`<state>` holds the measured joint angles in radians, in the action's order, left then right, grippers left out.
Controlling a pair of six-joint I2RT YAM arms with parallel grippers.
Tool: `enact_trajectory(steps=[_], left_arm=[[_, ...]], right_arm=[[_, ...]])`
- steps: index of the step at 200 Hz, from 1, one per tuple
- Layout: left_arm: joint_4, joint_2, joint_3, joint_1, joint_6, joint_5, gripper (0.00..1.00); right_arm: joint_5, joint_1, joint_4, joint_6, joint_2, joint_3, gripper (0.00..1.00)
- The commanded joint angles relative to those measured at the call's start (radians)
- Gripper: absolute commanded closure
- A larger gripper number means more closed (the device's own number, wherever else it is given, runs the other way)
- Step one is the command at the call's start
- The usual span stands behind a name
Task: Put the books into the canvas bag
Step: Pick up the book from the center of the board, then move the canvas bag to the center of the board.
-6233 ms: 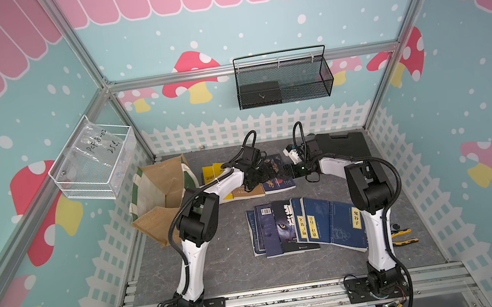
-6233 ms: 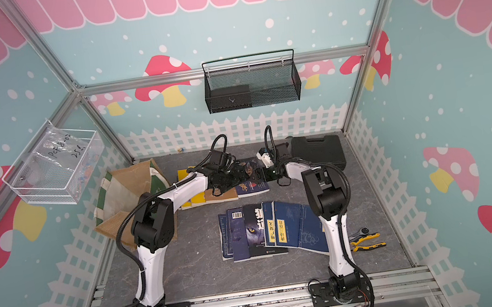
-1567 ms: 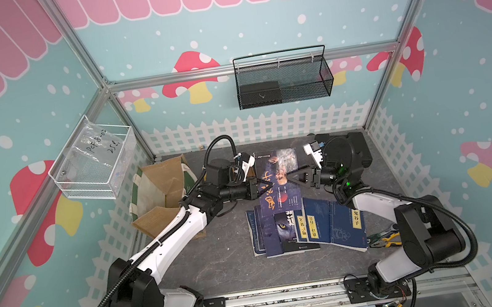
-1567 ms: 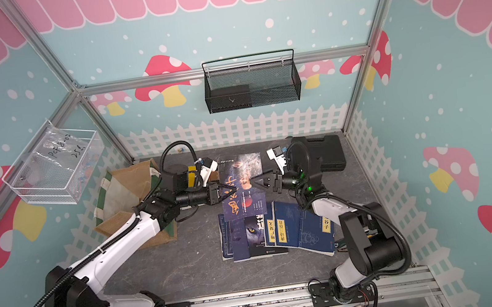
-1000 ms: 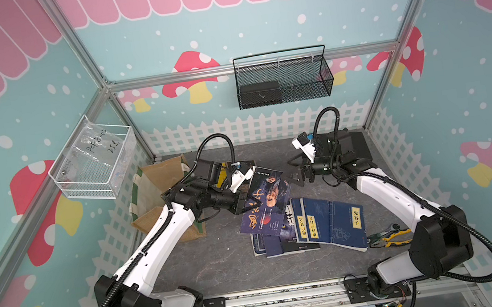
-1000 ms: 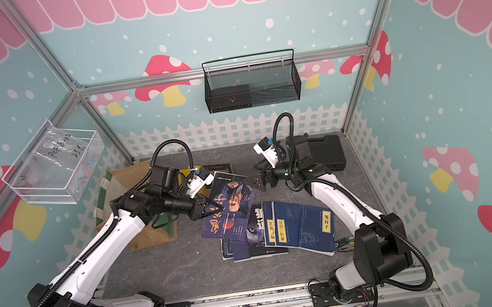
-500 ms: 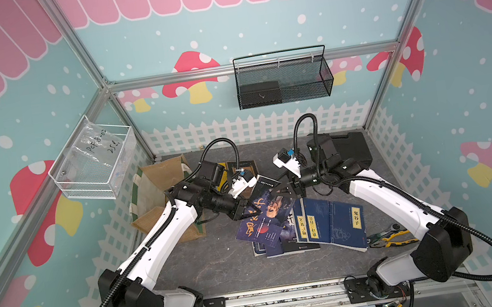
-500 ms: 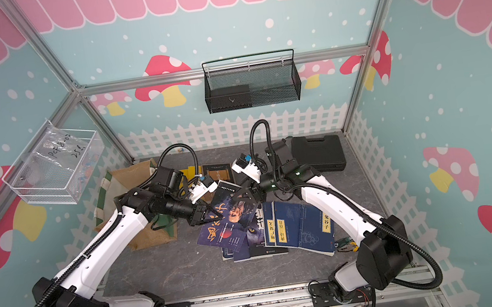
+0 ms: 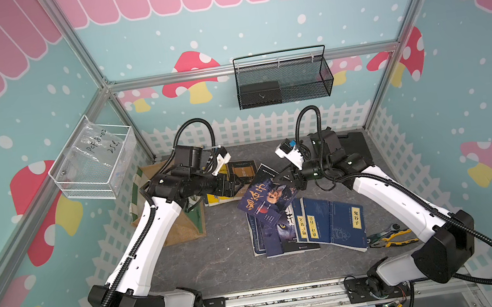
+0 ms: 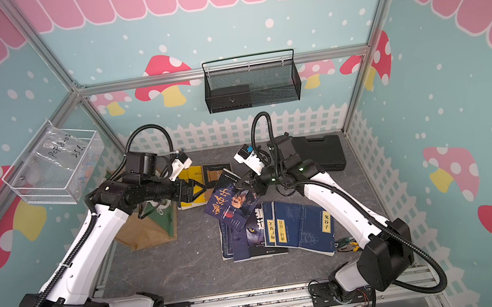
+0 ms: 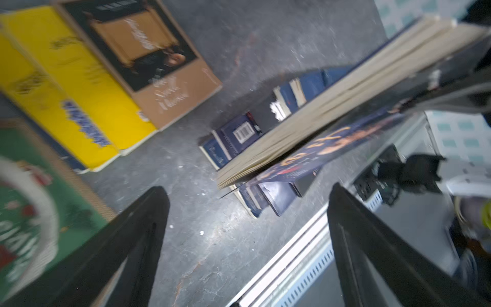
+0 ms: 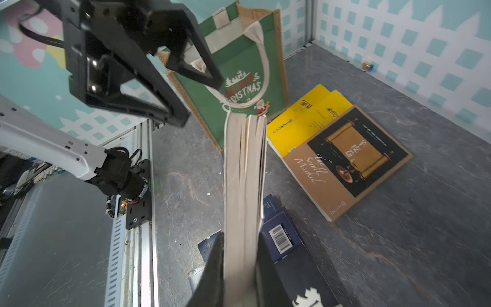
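Grey surface (image 9: 221, 270), seen whole in both top views. The canvas bag (image 9: 183, 230) sits at its left edge toward the far corner, partly hidden under the left arm; the right wrist view shows its green "Merry Christmas" panel. A fan of navy books (image 9: 328, 224) lies mid-surface. Two yellow books (image 12: 305, 117) and a brown book (image 12: 353, 159) lie near the far edge, beside the bag. The lifted book (image 9: 267, 201) hangs tilted above the fan. The right pincer (image 9: 287, 181) is clamped on its corner, a grip the right wrist view shows edge-on. The left pincer (image 11: 247, 188) gapes wide with nothing between its fingers; half a second earlier it gripped this book's opposite edge.
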<state>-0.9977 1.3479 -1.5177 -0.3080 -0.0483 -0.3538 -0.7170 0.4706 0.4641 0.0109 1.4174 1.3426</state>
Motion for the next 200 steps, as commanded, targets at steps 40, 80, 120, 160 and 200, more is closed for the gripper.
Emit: enact_trajectory(steps=[40, 80, 120, 160, 200], left_arm=[[-0.143, 0.028, -0.034, 0.026, -0.14, 0.549, 0.11], [-0.137, 0.037, -0.018, 0.063, -0.141, 0.662, 0.14], [-0.131, 0.09, 0.01, 0.114, -0.117, 0.62, 0.19], [-0.104, 0.1, 0.068, 0.138, -0.129, 0.66, 0.45], [-0.115, 0.072, 0.117, 0.142, -0.131, 0.655, 0.77]], right_arm=[[0.152, -0.084, -0.079, 0.091, -0.106, 0.03, 1.0], [0.145, -0.11, -0.11, 0.101, -0.145, -0.02, 1.0], [0.132, -0.128, -0.135, 0.109, -0.159, -0.056, 1.0], [0.122, -0.136, -0.159, 0.116, -0.166, -0.072, 1.0], [0.13, -0.143, -0.173, 0.12, -0.161, -0.079, 1.0]])
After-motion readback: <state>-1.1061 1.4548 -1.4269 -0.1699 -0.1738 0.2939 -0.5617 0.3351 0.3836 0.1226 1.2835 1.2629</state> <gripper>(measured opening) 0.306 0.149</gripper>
